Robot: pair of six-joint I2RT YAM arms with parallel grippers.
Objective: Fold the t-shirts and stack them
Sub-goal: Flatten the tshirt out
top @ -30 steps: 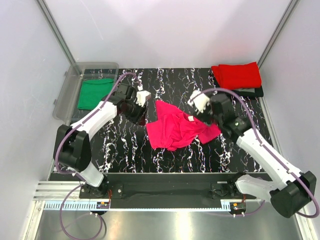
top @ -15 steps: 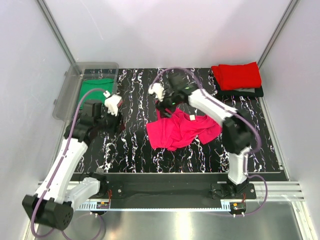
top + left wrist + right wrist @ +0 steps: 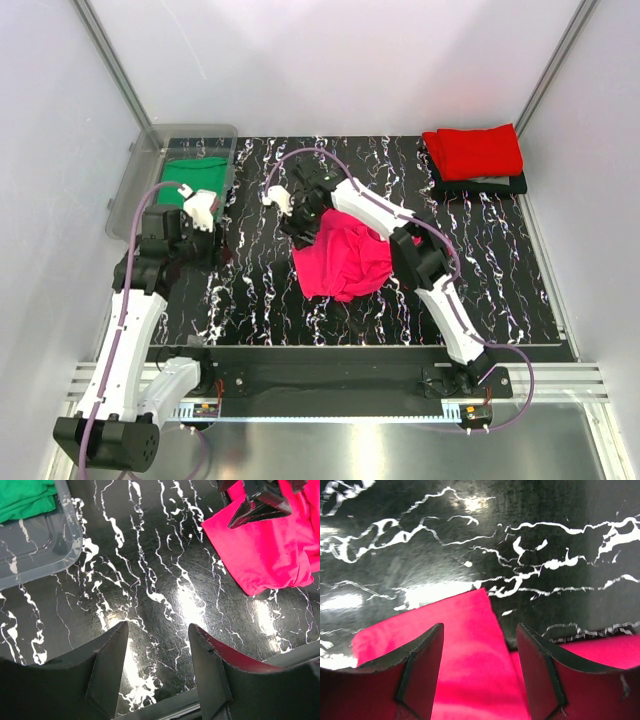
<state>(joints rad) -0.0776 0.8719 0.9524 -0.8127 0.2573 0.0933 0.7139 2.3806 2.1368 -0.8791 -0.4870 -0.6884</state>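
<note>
At the far left the green t-shirt (image 3: 190, 170) lies in the clear bin (image 3: 135, 195), not yet brought out. Just beside the bin, the left gripper (image 3: 157, 627) hangs over bare table (image 3: 260, 290) with its jaws apart and nothing between them, well clear of any cloth.

In the middle, the pink t-shirt (image 3: 345, 265) sits crumpled, not spread flat. The right gripper (image 3: 480, 627) is low at its upper-left edge, jaws spread, straddling a corner of the fabric without pinching it.

At the far right, the red t-shirt (image 3: 475, 150) lies folded on a dark folded garment (image 3: 495, 185) — the stack, by the look of it.

The risk lies at that pink corner. The cloth is bunched, so closing there may catch two layers or only a loose fold. A pull from that one side alone would likely drag the heap rather than open it, and the right arm reaching across the shirt could snag it.
</note>
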